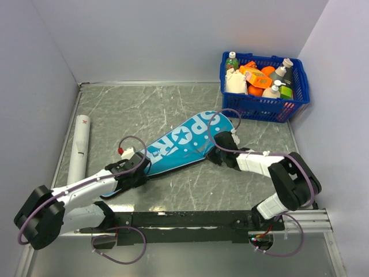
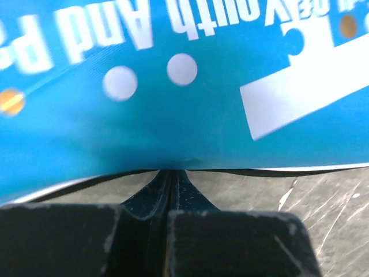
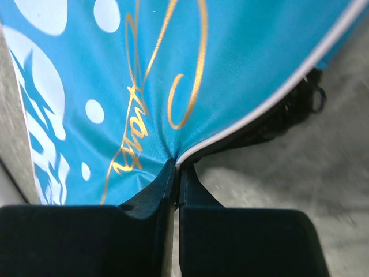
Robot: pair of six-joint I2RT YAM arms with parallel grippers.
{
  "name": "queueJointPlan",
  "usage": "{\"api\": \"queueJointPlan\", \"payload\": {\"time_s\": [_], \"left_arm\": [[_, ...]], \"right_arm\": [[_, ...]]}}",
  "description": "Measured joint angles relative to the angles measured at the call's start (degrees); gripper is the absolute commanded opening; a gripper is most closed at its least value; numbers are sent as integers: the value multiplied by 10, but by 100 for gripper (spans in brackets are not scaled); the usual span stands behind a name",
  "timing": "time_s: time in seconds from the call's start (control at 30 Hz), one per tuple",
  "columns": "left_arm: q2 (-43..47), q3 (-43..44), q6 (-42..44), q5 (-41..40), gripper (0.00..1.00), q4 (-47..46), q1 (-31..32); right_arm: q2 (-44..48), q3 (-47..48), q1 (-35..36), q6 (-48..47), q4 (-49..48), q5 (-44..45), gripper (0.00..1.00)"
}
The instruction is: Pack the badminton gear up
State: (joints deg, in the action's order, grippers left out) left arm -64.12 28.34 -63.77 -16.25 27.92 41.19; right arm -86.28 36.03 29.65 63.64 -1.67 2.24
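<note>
The blue racket-shaped bag (image 1: 181, 143), lettered SPORT in white, lies slantwise mid-table. My left gripper (image 1: 138, 167) is shut on the bag's lower left edge; the left wrist view shows the blue cloth (image 2: 184, 109) pinched at the closed fingertips (image 2: 172, 173). My right gripper (image 1: 222, 149) is shut on the bag's right edge near its wide end; the right wrist view shows the white-piped edge (image 3: 242, 124) pinched between the fingers (image 3: 176, 164). A long white tube with a red mark (image 1: 79, 147) lies at the left. No rackets or shuttlecocks show.
A blue mesh basket (image 1: 264, 86) full of bottles and orange items stands at the back right corner. Grey walls close the table at the left, back and right. The arms' base rail (image 1: 190, 219) runs along the near edge.
</note>
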Motion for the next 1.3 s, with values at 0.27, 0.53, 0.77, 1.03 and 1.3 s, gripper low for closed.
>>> {"api": "queueJointPlan", "payload": {"time_s": [0.27, 0.53, 0.77, 1.03, 1.3], "left_arm": [[28, 0, 32, -31, 1, -3, -27], [-29, 16, 83, 6, 1, -62, -89], [-119, 72, 134, 52, 1, -124, -98], [-65, 81, 163, 104, 1, -117, -103], [55, 115, 189, 156, 1, -102, -104]], "right_arm": [[65, -51, 16, 39, 22, 26, 0], [84, -49, 1, 40, 68, 42, 0], [86, -37, -59, -5, 91, 46, 0], [87, 7, -72, -78, 173, 51, 51], [131, 38, -72, -128, 273, 26, 57]]}}
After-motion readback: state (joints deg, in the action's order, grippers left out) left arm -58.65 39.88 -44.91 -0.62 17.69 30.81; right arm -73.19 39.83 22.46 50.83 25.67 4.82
